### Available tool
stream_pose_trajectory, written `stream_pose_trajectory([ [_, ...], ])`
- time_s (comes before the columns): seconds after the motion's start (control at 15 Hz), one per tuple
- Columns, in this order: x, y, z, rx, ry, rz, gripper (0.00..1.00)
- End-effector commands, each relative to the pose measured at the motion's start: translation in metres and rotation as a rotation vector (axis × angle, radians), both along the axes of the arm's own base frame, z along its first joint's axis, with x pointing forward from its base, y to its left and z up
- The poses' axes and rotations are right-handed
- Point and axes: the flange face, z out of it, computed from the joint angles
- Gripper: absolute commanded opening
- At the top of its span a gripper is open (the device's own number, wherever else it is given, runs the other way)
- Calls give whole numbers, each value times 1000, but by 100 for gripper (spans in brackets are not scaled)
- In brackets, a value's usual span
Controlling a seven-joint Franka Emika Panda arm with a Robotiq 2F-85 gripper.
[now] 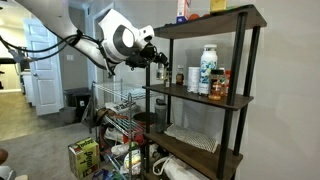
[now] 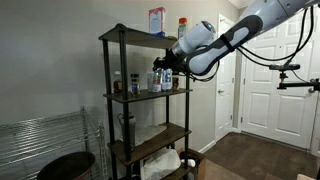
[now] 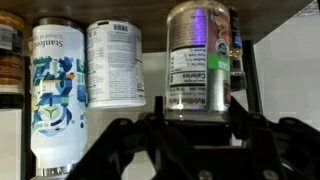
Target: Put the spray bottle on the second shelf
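The spray bottle, a pale cylinder with a printed label, stands upright between my gripper's (image 3: pixel 190 125) fingers, which are closed against its sides; its top is hidden behind the gripper. In both exterior views the gripper (image 1: pixel 160 64) (image 2: pixel 160 77) is at the end of the second shelf (image 1: pixel 236 101) (image 2: pixel 138 96), above that board, with the bottle (image 1: pixel 161 73) just under the fingers. The tall white bottle with a blue-green label (image 3: pixel 55 85) (image 1: pixel 207 70) stands further along the shelf, beside a red-capped jar (image 1: pixel 220 84).
A white labelled can (image 3: pixel 115 62) stands between the tall bottle and the spray bottle. Boxes sit on the top board (image 1: pixel 184 10). A grey mat (image 1: pixel 190 138) lies on the lower board. A wire rack (image 1: pixel 115 105) and a bin (image 1: pixel 76 103) stand beside the unit.
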Motion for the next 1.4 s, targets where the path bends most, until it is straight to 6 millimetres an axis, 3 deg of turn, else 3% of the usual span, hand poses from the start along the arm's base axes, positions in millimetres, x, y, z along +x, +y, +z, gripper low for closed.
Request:
stream_pose_trajectory([
  [0.0,31,-2,6,36,-25,-4,36],
  [0.73,78,16,-10,25,1,23,36],
  [1.33,109,8,-26,-45,48,-21,36],
])
